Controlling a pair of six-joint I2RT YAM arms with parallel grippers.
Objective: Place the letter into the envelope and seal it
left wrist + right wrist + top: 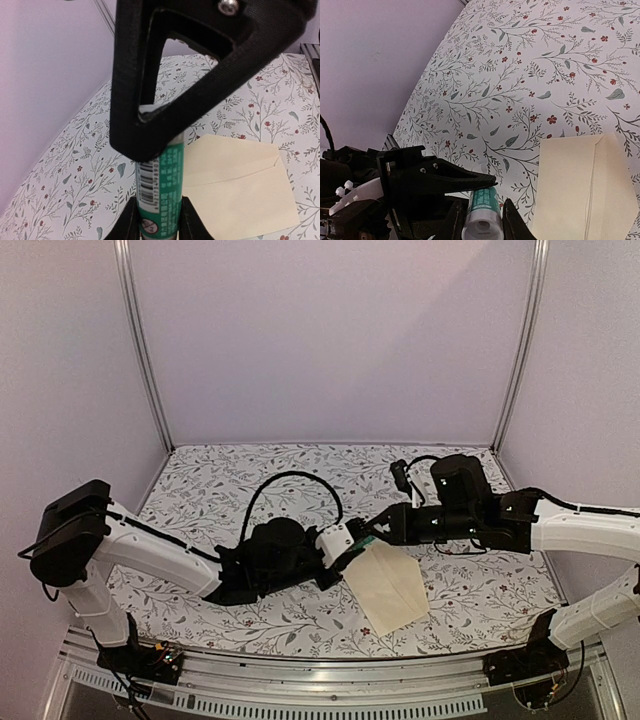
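Envelope: cream envelope [388,588] lying flat on the floral tabletop [250,480], just beside both grippers.
Letter: not visible; cannot tell whether it is inside.
Direction: long axis runs diagonally, far-left to near-right; flap is open.
Handling: likely light, thin and floppy, and apt to slide; best pinned flat or taken by an edge.
Jaws: left gripper [158,222] and right gripper [484,220] each clamp an end of the green-and-white glue stick [159,185].
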